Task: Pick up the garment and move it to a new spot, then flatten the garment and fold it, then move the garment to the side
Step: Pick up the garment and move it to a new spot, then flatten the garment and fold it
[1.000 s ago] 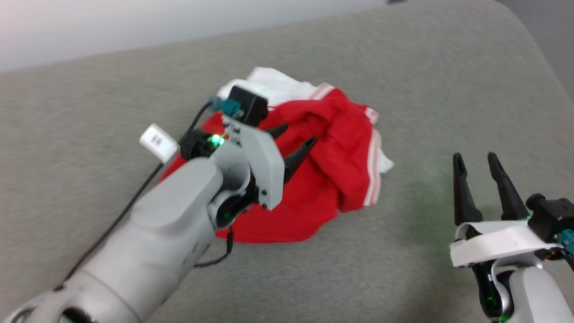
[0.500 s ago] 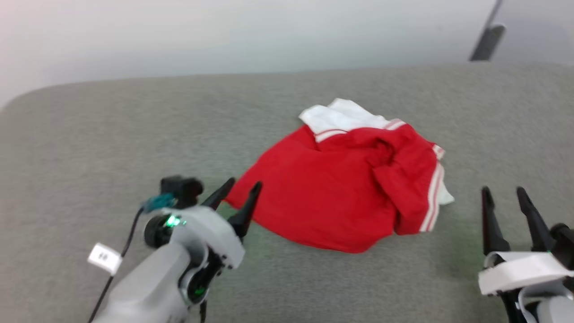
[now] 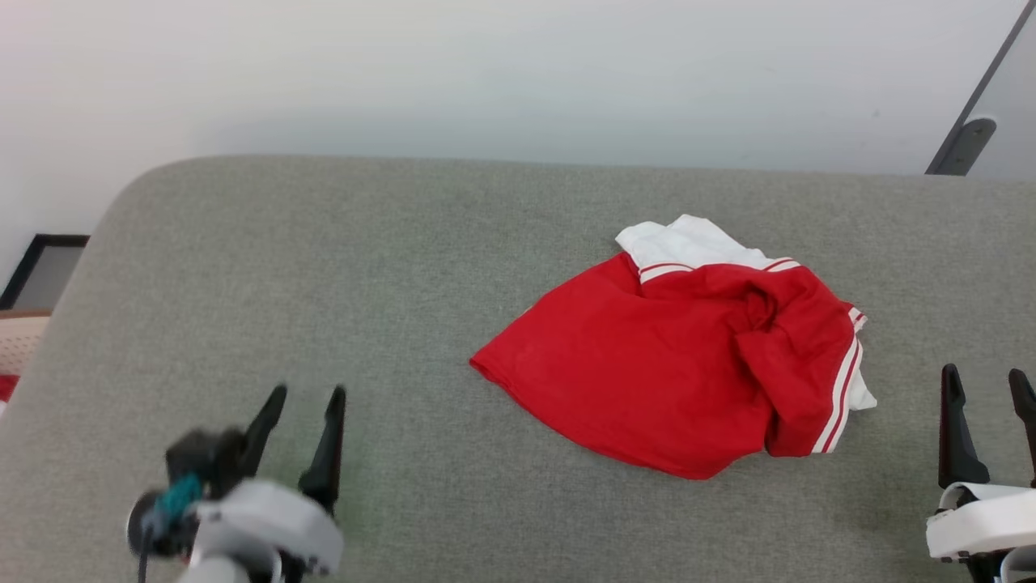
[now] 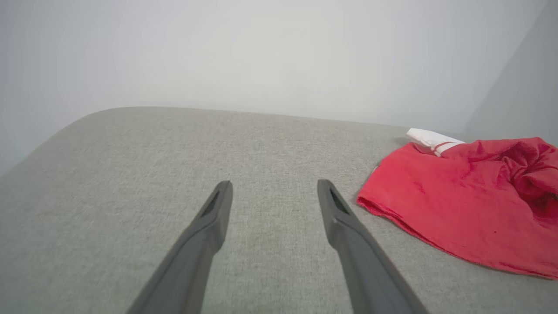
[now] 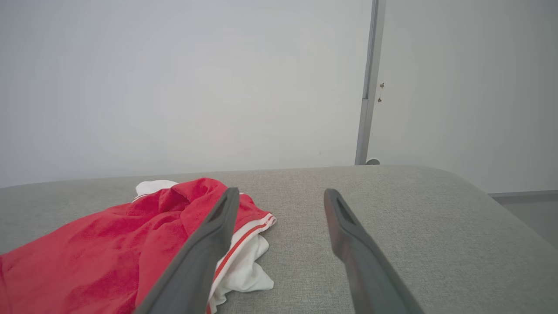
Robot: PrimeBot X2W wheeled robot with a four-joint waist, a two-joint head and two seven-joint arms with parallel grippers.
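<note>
A wide grey fabric-covered surface (image 3: 324,267) with rounded corners ran back to a plain pale wall (image 3: 486,73). A dark-framed panel (image 3: 32,271) showed low past its left corner, and a slim grey metal upright (image 5: 367,83) stood behind its right end.

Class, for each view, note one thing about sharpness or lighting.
Head view: left gripper blurred, garment crisp. Left wrist view: soft, even light, hardly any shadow under the garment. Right wrist view: right gripper soft-edged near the lens; wall evenly lit.
</note>
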